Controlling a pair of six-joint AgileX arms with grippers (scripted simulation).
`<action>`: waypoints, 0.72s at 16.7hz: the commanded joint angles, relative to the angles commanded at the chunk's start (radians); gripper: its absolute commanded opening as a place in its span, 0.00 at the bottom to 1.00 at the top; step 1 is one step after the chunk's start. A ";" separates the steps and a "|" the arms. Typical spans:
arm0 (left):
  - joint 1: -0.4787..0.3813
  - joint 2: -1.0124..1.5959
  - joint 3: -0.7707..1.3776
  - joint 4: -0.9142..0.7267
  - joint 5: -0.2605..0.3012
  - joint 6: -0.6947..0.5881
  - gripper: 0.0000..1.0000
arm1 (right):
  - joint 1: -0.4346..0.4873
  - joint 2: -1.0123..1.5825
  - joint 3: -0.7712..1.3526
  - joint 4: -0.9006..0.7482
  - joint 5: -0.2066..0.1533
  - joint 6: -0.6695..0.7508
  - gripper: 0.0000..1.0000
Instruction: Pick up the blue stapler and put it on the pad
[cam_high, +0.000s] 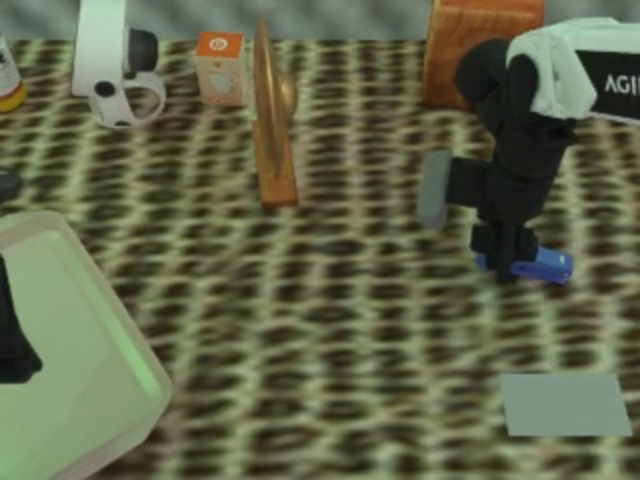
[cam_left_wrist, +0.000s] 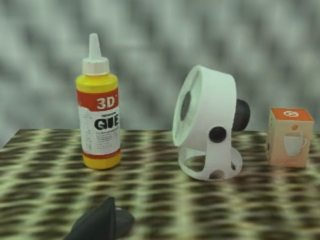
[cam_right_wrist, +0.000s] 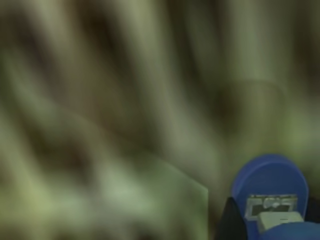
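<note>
1. Top view: patterned bench wide and mostly free between the right arm and the near right corner, so room for a short, direct carry. Keep the path low but clear of the surface.
2. Pale green tray at the left side, with the left gripper parked above it, well apart from the work. Cannot tell its state. Leave it where it is.
3. Right arm reaching in from the far right corner, bent downward, wrist pointing almost straight down onto the bench.
4. Pad flat near the right front edge, apart from the right gripper and nearer to the front. Line up the long side of the load with the long side of the pad before lowering.
5. Blue stapler at the tips of the right gripper, most of its length sticking out toward the right. In the right wrist view, blue stapler held close between two dark fingers, so gripper judged closed on it. Grip off-centre: lift slowly, watch for tilting. Cannot tell if already off the bench.
</note>
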 joint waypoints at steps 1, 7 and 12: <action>0.000 0.000 0.000 0.000 0.000 0.000 1.00 | 0.000 0.000 0.000 0.000 0.000 0.000 0.00; 0.000 0.000 0.000 0.000 0.000 0.000 1.00 | 0.001 -0.017 0.068 -0.076 0.000 -0.003 0.00; 0.000 0.000 0.000 0.000 0.000 0.000 1.00 | 0.004 -0.061 0.231 -0.302 -0.001 -0.004 0.00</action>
